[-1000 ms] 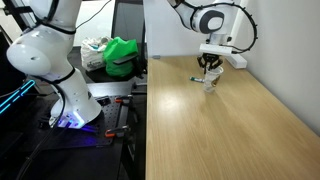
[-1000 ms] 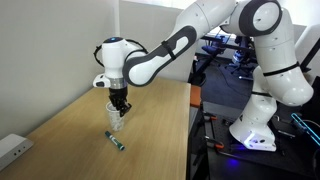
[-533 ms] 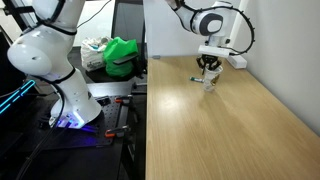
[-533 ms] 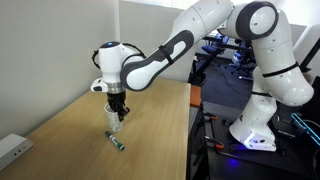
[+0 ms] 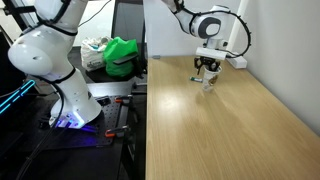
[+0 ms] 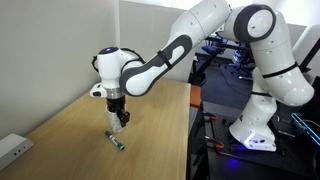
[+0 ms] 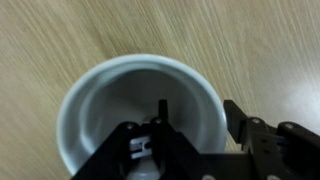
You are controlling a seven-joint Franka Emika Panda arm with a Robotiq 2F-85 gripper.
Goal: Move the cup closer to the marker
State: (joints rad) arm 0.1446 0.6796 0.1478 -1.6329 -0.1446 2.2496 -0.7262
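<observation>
Plainly, the fingers [image 7: 196,108] are set for a rim hold rather than a side-on squeeze. In the wrist view one finger hangs down inside the cup [image 7: 115,95] and the other stands outside its wall at about 3 o'clock, so the thin paper rim passes between them. Gripping a light tapered cup this way needs only a narrow opening and leaves its sides alone. The two fingers are a moderate way apart, and a strip of white inner wall shows between the inside finger and the rim. I therefore judge them not clamped, with nothing firmly in hand, though the outer finger sits so near the wall that contact there cannot be ruled out. In both exterior views the arm comes straight down over the cup [image 6: 118,124], which looks upright with its mouth up, as a top-down approach needs. Whether its base rests on the bench [image 6: 155,140] is too small to tell. The marker [image 6: 116,141] lies flat on the wood at roughly 6 o'clock from the cup in that view, near it but clearly apart, with bare bench between them. Because the marker is low and loose, the safer course is to carry or slide the cup toward it and stop short, since a nudge would roll it away. With the gap this small, the task looks either nearly finished or needing only one last short shift.
</observation>
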